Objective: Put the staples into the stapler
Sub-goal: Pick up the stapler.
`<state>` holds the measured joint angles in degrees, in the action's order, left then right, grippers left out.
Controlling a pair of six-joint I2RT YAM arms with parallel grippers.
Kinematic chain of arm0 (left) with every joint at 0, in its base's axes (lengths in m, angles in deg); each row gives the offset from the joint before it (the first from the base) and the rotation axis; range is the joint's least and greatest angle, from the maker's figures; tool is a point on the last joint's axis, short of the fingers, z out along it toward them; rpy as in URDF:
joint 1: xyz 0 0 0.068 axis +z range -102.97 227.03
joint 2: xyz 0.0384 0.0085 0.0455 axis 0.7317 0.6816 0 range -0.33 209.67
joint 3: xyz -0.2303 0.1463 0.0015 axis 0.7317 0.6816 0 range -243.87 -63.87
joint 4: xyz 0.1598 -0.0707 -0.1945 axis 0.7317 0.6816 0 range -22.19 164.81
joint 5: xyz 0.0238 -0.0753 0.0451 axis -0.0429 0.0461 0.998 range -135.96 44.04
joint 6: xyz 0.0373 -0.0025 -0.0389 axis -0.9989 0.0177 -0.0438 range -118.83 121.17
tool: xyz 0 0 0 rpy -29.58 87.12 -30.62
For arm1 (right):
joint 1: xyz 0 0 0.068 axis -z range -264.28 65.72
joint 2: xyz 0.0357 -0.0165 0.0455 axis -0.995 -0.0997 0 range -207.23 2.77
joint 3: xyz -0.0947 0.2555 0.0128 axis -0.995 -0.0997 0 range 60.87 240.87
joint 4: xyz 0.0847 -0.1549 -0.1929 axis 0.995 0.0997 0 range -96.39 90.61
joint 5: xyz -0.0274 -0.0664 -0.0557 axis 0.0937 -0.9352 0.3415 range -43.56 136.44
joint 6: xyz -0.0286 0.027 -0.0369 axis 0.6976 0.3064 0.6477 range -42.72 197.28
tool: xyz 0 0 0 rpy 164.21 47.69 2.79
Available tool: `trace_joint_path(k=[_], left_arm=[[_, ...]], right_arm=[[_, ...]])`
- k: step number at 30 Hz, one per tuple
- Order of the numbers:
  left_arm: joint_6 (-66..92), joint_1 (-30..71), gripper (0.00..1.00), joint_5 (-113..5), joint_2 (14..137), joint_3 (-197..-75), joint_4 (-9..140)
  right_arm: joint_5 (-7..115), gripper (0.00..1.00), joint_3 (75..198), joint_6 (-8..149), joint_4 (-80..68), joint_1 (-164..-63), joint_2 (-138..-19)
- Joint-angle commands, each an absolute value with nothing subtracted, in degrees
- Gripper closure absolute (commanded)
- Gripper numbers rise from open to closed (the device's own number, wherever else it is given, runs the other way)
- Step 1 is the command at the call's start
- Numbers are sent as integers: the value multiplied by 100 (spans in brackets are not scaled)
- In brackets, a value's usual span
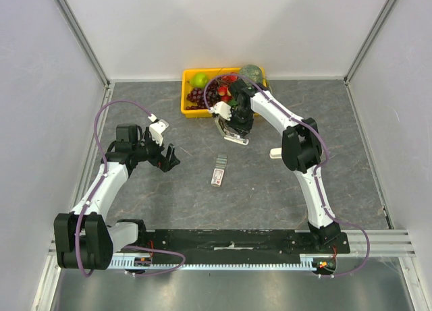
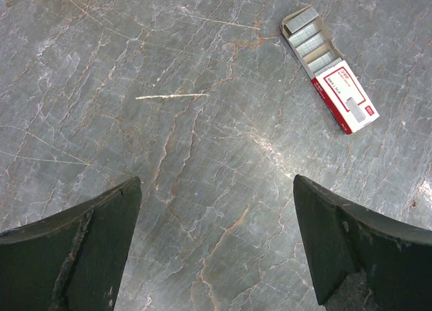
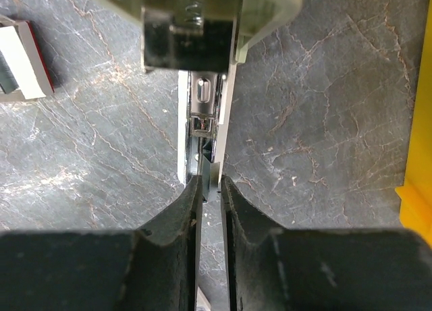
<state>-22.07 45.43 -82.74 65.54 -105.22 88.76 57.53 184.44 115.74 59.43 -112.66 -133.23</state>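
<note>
**Staples box lies open on the table, apart from both grippers**

The box rests flat on the grey marbled table, near its middle. In the left wrist view the box sits at an angle toward the upper right. One end is open, so a row of silvery strips shows, and the other end is red and white.

The left gripper hangs above bare table with its fingers spread wide, holding nothing. The box is ahead of it and off to one side, well clear of both fingers. Seen from above, this gripper is to the left of the box, near it but not touching.

The stapler lies farther back on the table than the box, just in front of a yellow basket of fruit. Its top is swung open, and the right wrist view shows its metal channel and a spring.

The right gripper is at the near end of that channel. Its fingers are drawn close, with only a narrow gap between them, and I cannot tell whether they pinch anything. A corner of the box shows at the left edge of that view, apart from the fingers.
</note>
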Motion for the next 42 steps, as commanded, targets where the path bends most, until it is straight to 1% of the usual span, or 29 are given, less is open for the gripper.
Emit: trace_joint_path(k=[1, 6, 15, 18, 20, 23, 28, 34, 42], left_arm=[[-2203, 4580, 1, -8455, 6515, -10615, 8829], [-2212, 4589, 1, -8463, 6515, -10606, 8829], [-2194, 4589, 1, -8472, 6515, -10615, 8838], [-2194, 4589, 1, -8472, 6515, -10606, 8838], [-2194, 4589, 1, -8481, 6515, -10615, 8838], [-2194, 4589, 1, -8498, 6524, -10624, 8838], [-2194, 4589, 1, -8490, 6524, -10624, 8838], [-2203, 4598, 1, -8490, 6524, -10624, 8829], [-2203, 4598, 1, -8490, 6524, -10624, 8829]], right_arm=[[6076, 78, 18523, 11446, 5979, -11179, -13346], [6190, 82, 18523, 11402, 6014, -11135, -13363], [6366, 82, 18488, 11393, 6049, -11065, -13416], [6498, 80, 18471, 11393, 6067, -11047, -13416], [6516, 75, 18462, 11384, 6067, -11047, -13425], [6472, 74, 18479, 11384, 6067, -11047, -13460], [6454, 75, 18453, 11384, 6067, -11047, -13504], [6551, 81, 18471, 11410, 6049, -11047, -13390], [6604, 82, 18488, 11411, 6040, -11021, -13240]])
